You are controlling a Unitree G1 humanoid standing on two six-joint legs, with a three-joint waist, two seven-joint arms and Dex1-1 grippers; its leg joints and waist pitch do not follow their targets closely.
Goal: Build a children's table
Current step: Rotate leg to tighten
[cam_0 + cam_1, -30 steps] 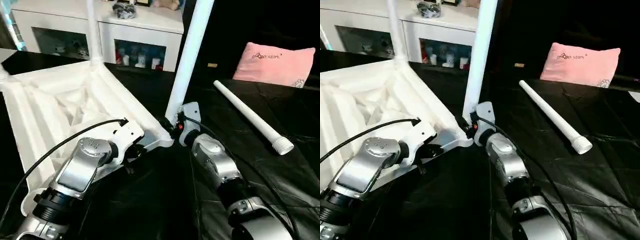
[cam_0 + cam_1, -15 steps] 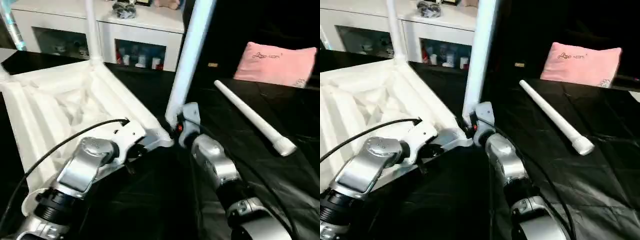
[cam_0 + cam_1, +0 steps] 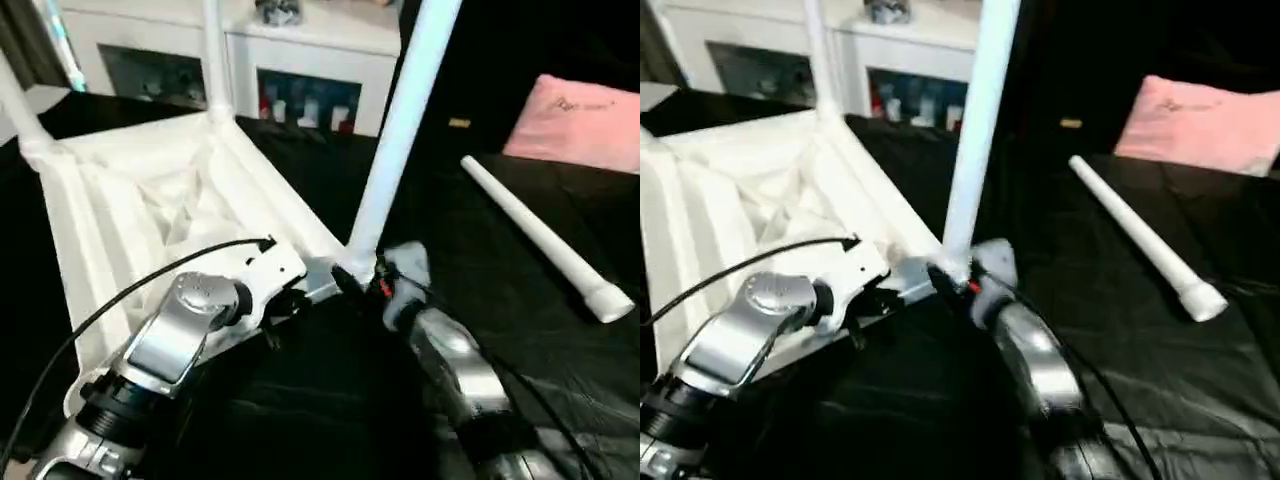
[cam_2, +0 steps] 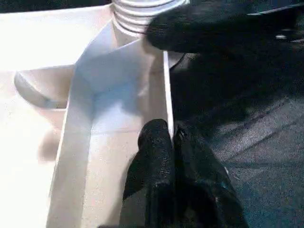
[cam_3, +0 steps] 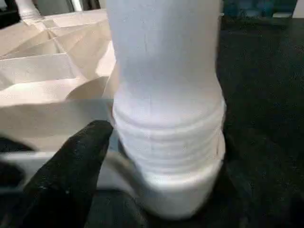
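The white plastic rectangular tabletop (image 3: 150, 200) lies upside down, ribbed underside up, on the bench draped in black sheeting (image 3: 520, 300). White tapered tube legs stand in its corners; the nearest leg (image 3: 400, 130) rises from its round socket. The left claw (image 4: 172, 142) is closed on the tabletop's thin rim. The right claw (image 3: 375, 285) sits at that leg's threaded base; it is opening. A loose white leg (image 3: 540, 240) lies well apart, near a pink pillow (image 3: 585, 125).
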